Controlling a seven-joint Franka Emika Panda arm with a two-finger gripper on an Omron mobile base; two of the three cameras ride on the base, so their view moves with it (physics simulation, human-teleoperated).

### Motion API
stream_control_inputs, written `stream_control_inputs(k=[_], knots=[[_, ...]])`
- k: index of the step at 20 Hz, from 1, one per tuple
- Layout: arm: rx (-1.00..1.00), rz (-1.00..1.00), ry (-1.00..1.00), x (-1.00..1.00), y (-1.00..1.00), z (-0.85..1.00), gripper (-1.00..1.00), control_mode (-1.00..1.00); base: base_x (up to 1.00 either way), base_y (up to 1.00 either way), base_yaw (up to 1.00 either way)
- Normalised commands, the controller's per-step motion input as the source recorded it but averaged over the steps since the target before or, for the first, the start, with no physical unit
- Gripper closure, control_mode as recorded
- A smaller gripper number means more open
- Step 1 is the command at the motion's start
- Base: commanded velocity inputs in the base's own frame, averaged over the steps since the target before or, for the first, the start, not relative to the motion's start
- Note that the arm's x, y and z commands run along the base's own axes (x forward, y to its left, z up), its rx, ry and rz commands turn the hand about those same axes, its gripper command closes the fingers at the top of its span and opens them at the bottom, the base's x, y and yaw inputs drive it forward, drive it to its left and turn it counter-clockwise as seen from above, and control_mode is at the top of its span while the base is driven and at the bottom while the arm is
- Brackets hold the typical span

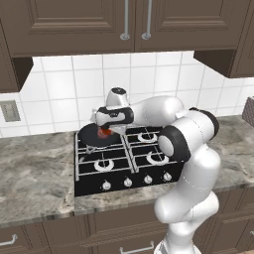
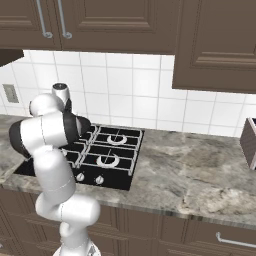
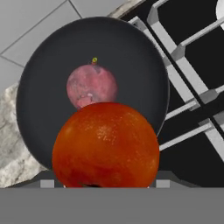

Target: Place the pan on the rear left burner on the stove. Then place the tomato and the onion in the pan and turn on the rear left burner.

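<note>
My two-finger gripper (image 3: 101, 186) is pinching the glossy, bright red-orange tomato (image 3: 106, 146) between its dark tips, hanging just above the shallow round black pan (image 3: 48, 100). Inside the pan, beyond the tomato, the dull reddish-pink onion (image 3: 92, 85) is resting near the middle. The pan is sitting on the rear left burner of the black four-burner stove (image 1: 124, 171), against the white tiled wall (image 1: 54, 89) behind it.
</note>
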Motion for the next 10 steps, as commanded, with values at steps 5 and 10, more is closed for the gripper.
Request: stream_control_inputs(k=[5, 10], knots=[[-0.02, 0.00, 0.00, 0.00, 0.19, -0.18, 1.00, -1.00, 0.00, 0.00, 0.00], [-0.02, 0.00, 0.00, 0.02, 0.12, -0.18, 1.00, -1.00, 0.00, 0.00, 0.00]])
